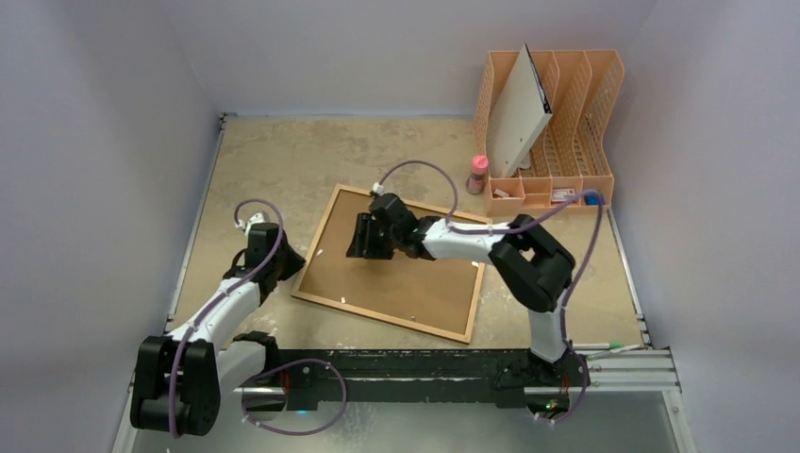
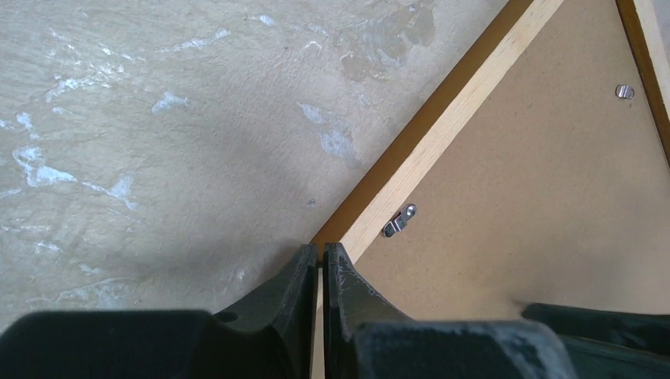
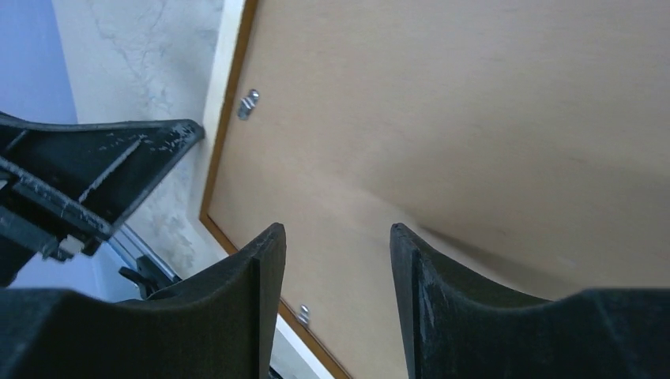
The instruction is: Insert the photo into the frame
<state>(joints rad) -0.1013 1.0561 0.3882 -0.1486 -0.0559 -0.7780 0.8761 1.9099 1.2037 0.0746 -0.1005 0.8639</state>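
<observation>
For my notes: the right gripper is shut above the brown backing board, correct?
No. The right gripper is open, its fingers apart with nothing between them, above the brown backing board; the right wrist view shows it.

Illumination is even, diffuse and overhead; my top view is sharp. My right end effector (image 3: 336, 233) throws a soft diagonal shadow on the backing board (image 3: 474, 118). My left end effector (image 2: 320, 249) renders dark, with grey shadow pooled on the worktop (image 2: 158, 118) beside it.
</observation>
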